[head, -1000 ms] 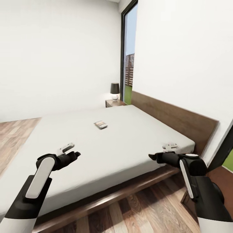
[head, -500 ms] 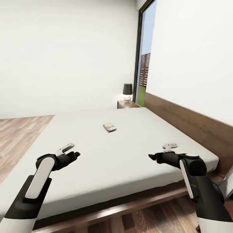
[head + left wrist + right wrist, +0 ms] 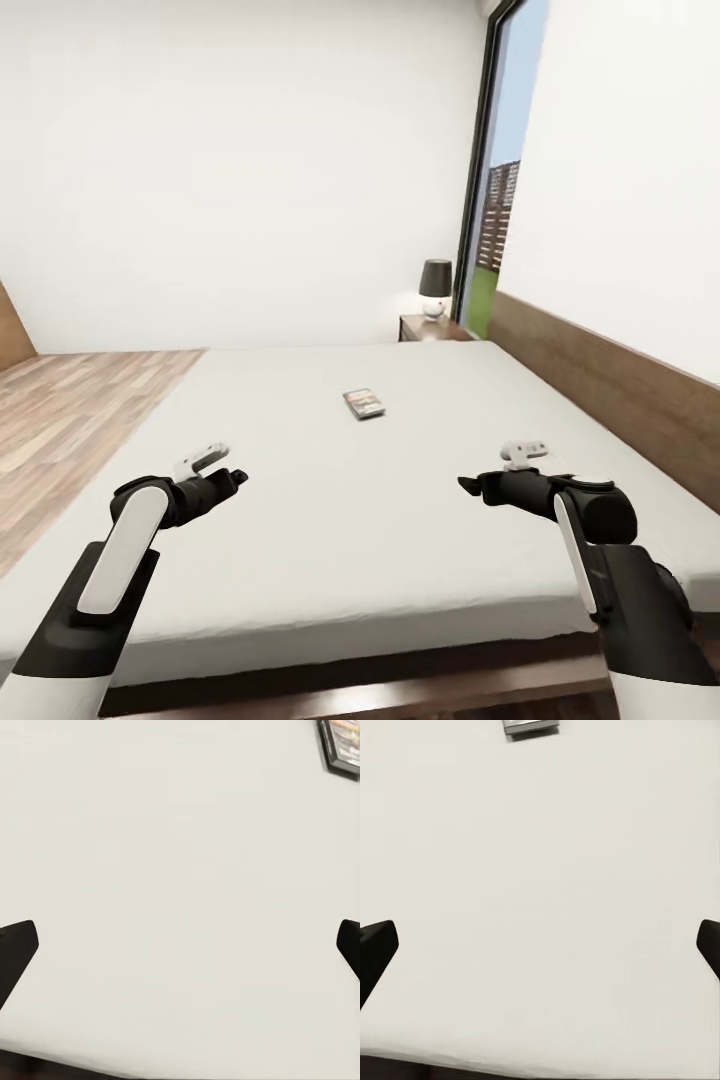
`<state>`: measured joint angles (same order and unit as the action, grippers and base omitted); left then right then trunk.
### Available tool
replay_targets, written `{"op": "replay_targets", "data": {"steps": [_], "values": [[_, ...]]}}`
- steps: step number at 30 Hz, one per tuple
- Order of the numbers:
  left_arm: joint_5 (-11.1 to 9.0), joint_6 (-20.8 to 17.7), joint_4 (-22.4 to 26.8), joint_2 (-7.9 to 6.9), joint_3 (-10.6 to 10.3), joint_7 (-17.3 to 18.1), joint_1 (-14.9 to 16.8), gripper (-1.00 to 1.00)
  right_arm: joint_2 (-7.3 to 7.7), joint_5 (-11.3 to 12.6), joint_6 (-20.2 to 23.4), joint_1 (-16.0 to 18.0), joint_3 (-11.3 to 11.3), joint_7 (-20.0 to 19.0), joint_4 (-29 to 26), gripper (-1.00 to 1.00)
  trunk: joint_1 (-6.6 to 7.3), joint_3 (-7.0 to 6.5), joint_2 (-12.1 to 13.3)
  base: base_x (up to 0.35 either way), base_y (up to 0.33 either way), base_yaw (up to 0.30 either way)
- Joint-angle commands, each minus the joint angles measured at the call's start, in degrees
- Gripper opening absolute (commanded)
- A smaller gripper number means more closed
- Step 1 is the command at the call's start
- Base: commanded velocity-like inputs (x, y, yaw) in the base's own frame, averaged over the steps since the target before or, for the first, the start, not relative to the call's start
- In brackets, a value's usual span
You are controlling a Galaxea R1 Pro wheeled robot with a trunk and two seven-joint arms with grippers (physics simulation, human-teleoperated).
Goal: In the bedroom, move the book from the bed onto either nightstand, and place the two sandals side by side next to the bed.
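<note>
Book (image 3: 364, 403) lay flat mid-bed (image 3: 300, 520), well ahead of both empty, spread-fingered grippers, left gripper (image 3: 236, 478) and right gripper (image 3: 468, 486); robot probably needed to close in square and reach from above, then carry to nightstand (image 3: 432, 328) by headboard.

The head camera has panned left: more wood-plank floor (image 3: 70, 400) shows; the headboard's (image 3: 620, 395) end has left view.

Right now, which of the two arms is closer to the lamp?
The right arm. The lamp stands on the nightstand past the bed's far right corner; the left arm hangs over the opposite side.
</note>
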<state>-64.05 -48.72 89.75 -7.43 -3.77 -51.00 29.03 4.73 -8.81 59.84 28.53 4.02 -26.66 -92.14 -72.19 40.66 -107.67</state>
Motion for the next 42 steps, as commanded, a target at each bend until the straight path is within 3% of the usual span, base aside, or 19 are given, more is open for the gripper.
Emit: {"op": "replay_targets", "data": {"steps": [1, 15, 24, 27, 28, 32, 37, 42], "values": [[-0.51, -0.05, 0.05, -0.03, -0.1, -0.6, 0.07, 1.0, 0.02, -0.6, 0.16, 0.03, 0.04, -0.59, -0.06, 1.0, -0.02, 0.07, -0.03, 0.261, -0.231, 0.228], [-0.53, -0.01, 0.05, 0.06, -0.13, -0.58, 0.06, 1.0, 0.02, -0.67, 0.16, 0.03, 0.04, -0.59, -0.12, 1.0, -0.02, 0.18, -0.03, 0.257, -0.21, 0.075], [-0.7, -0.5, 0.11, 0.41, -0.29, -0.42, 0.18, 1.0, 0.02, -0.96, 0.16, 0.92, 0.46, -0.37, 0.57, 1.0, -0.02, 0.8, -0.03, 0.061, -0.037, 0.004], [-0.95, -0.82, 0.48, 0.55, -0.33, -0.47, 0.46, 1.0, -0.01, -1.13, 0.16, 7.58, 0.69, -0.17, 5.73, 1.0, -0.02, 1.05, -0.03, 0.012, -0.008, -0.02], [-0.95, -0.82, 0.48, 0.55, -0.33, -0.47, 0.46, 1.0, -0.01, -1.13, 0.16, 7.58, 0.69, -0.17, 5.73, 1.0, -0.02, 1.14, -0.03, 0.009, -0.005, -0.033], [-1.11, -0.98, 0.75, 0.64, -0.65, -0.49, 0.77, 1.0, -0.02, -1.02, 0.16, 13.97, 0.81, -0.17, 13.51, 1.0, -0.02, 1.48, -0.03, 0.005, -0.003, -0.05], [-1.26, -1.17, 0.85, 0.62, -1.3, -0.55, 1.68, 1.0, -0.05, -0.82, 0.16, 17.56, 0.88, -0.18, 21.06, 1.0, -0.02, 1.92, -0.03, 0.002, -0.001, -0.063], [-1.27, -1.87, 0.77, 0.56, -1.58, -0.56, 2.42, 1.0, -0.21, -0.69, -1.0, 18.88, 0.89, -0.16, 25.97, 1.0, -0.02, 2.36, -0.03, 0.001, -0.001, -0.065]]}}
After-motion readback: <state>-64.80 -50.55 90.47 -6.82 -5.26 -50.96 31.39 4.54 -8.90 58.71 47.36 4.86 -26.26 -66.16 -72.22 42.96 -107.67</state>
